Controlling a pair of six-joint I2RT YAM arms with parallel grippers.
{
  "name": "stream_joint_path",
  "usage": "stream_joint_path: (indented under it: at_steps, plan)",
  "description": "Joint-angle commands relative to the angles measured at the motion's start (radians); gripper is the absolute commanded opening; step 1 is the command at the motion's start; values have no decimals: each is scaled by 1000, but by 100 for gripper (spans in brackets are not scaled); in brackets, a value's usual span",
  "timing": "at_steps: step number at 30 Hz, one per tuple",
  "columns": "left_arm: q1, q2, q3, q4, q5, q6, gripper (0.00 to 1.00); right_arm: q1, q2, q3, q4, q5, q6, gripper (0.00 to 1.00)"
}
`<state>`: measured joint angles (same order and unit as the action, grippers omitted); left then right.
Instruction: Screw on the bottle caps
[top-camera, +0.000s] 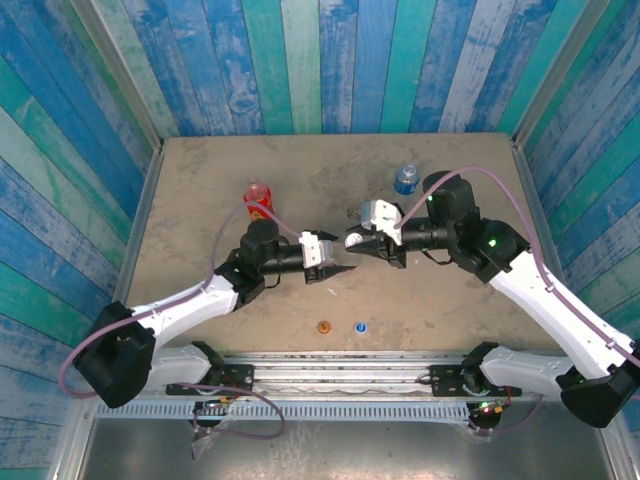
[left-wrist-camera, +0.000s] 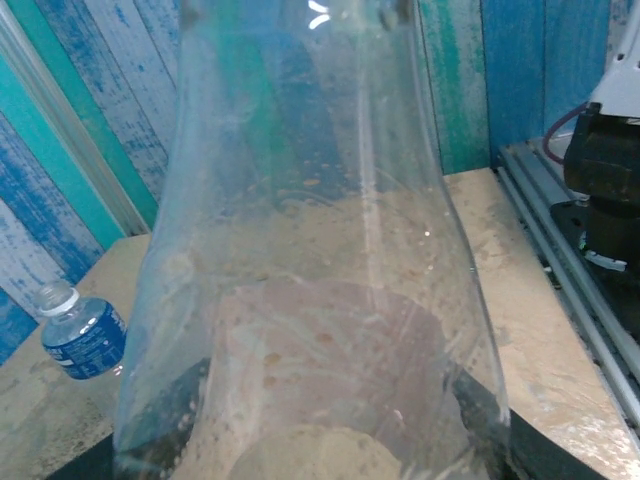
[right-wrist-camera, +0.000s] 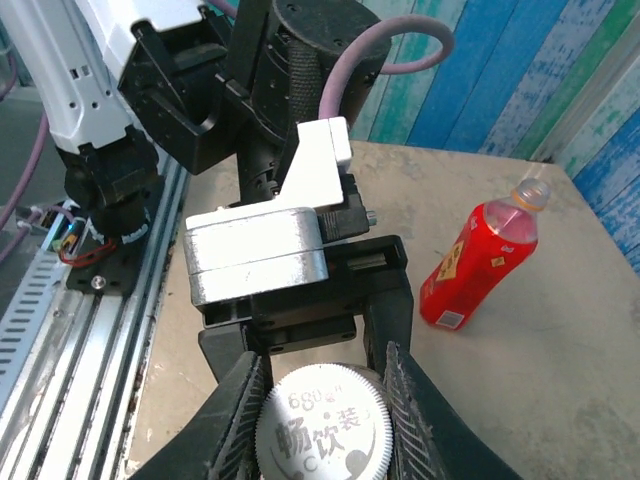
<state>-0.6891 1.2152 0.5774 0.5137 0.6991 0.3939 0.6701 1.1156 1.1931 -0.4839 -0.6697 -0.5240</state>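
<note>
Left wrist: left gripper clenched on clear bottle; white cap at neck; right gripper: cannot tell.

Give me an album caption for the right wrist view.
Right gripper pinching a white cap, red bottle standing on the table beyond.

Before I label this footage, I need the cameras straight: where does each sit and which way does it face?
Top external: above and behind, looking down on the table; left arm and right arm show, left gripper meeting right gripper.
Left wrist: on that wrist, faces rightward through the held clear bottle; its fingers below.
Right wrist: on that wrist, faces leftward at the left gripper; its fingers flank the white cap.
Shared: red bottle, top and right wrist; blue-label bottle, top and left wrist.
</note>
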Motion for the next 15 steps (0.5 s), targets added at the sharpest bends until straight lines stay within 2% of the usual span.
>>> stream_joint_path:
  at_steps: [1,3,5,7,9,11,12,13,15]
  plan:
    - [5,27,-27,168,-121,-63,35,-5,-3,-6,46,76,114,6]
    - [5,75,-6,234,-257,-125,34,-3,2,-34,141,201,331,4]
    - [5,129,56,207,-377,-142,35,-2,21,-50,210,330,536,3]
    - [4,185,92,240,-445,-132,35,20,46,-64,264,465,663,1]
    - [3,240,106,323,-538,-156,32,96,69,-83,308,660,726,1]
    - [-11,289,138,357,-672,-151,31,189,100,-81,332,952,824,1]
    - [-21,307,155,355,-722,-144,31,214,111,-80,328,1054,886,1]
    - [-32,322,171,360,-787,-136,31,234,125,-79,322,1124,962,1]
    - [-46,340,186,370,-866,-126,31,251,155,-54,285,1183,1036,2]
